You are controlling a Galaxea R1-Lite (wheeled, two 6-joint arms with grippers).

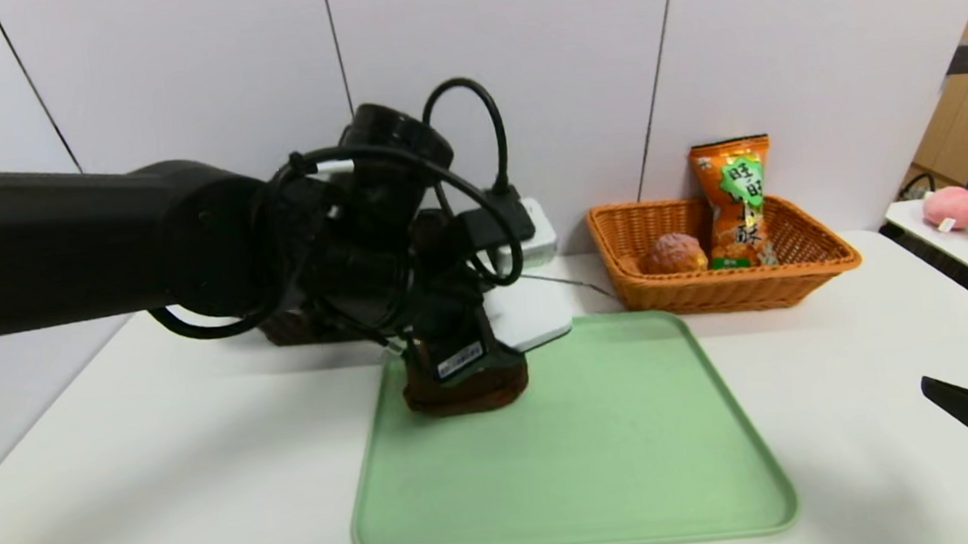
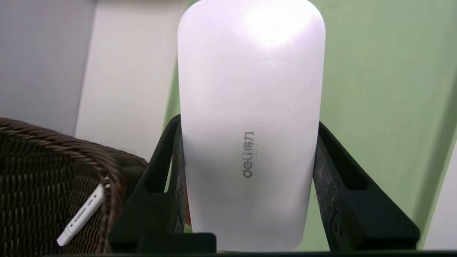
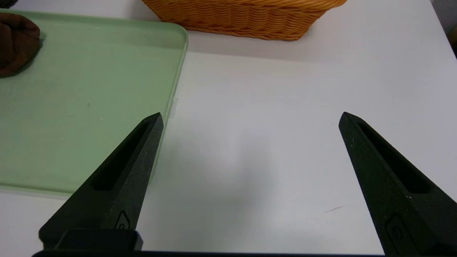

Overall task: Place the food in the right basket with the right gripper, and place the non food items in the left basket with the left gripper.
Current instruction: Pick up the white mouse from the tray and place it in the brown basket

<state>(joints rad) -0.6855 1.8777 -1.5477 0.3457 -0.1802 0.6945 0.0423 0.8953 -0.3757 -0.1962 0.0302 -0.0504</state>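
**White box held over the tray's far left corner**

The white box sits clamped between the jaws of the left gripper, lifted off the green tray near its far left corner, with the tray and the pale surface showing beneath it. Nearest the robot, the right gripper hangs low at the right, jaws spread wide with nothing in them, over bare surface just off the tray's right edge. Most of the tray is open. The brown towel lies at the tray's far left edge, under the left arm. Just beside the box stands the dark basket, a white pen lying inside. Farther back on the right, just past the tray's corner, the orange basket holds the bun and the upright snack bag.
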